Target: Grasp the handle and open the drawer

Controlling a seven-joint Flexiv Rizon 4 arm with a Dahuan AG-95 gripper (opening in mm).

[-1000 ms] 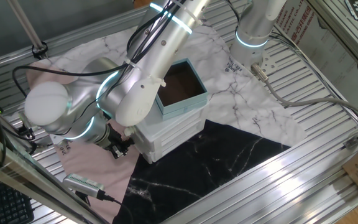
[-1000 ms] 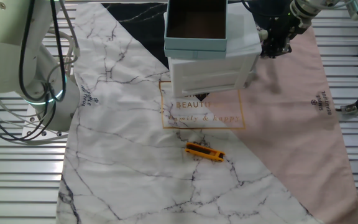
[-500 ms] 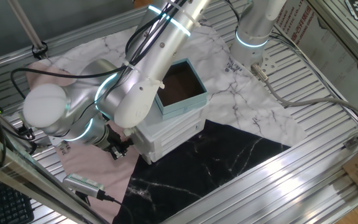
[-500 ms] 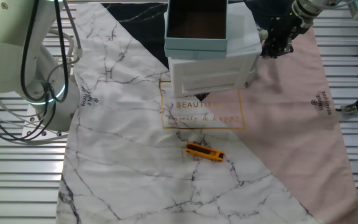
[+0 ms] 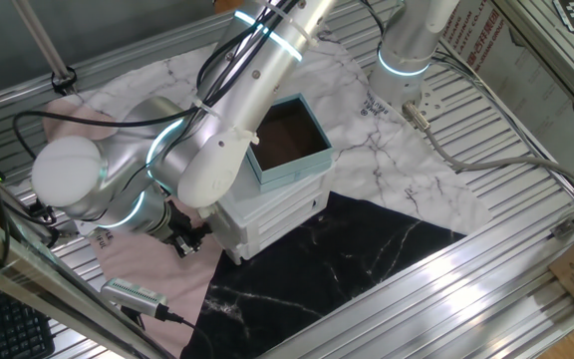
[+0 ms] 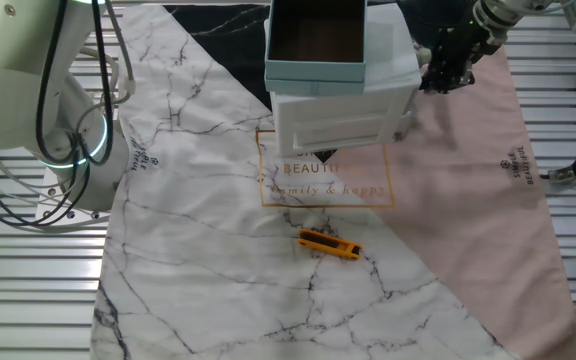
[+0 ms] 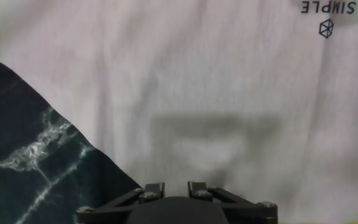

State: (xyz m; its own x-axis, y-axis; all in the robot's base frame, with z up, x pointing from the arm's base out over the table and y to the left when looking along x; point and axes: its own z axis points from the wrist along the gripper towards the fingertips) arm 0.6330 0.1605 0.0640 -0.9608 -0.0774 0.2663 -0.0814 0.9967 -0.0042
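The small white cabinet (image 6: 340, 122) stands on the cloth-covered bench (image 6: 218, 280), with a teal box (image 6: 316, 45), brown inside, sitting on top of it. The lowest drawer (image 5: 285, 221) of the cabinet looks pushed in, level with the front above it. Its knob is small.

The gripper (image 6: 446, 72) hangs just beside the cabinet, over the pink cloth (image 6: 478, 200), near the cabinet's corner and low to the bench. The fingers are open only a little; the hand view shows only pink cloth and a wedge of dark marble cloth (image 7: 23, 149), with the fingertips at the bottom edge.

In front of the cabinet, on the white marble cloth (image 6: 198, 200), lies a small orange tool (image 6: 329, 244), well apart from it.
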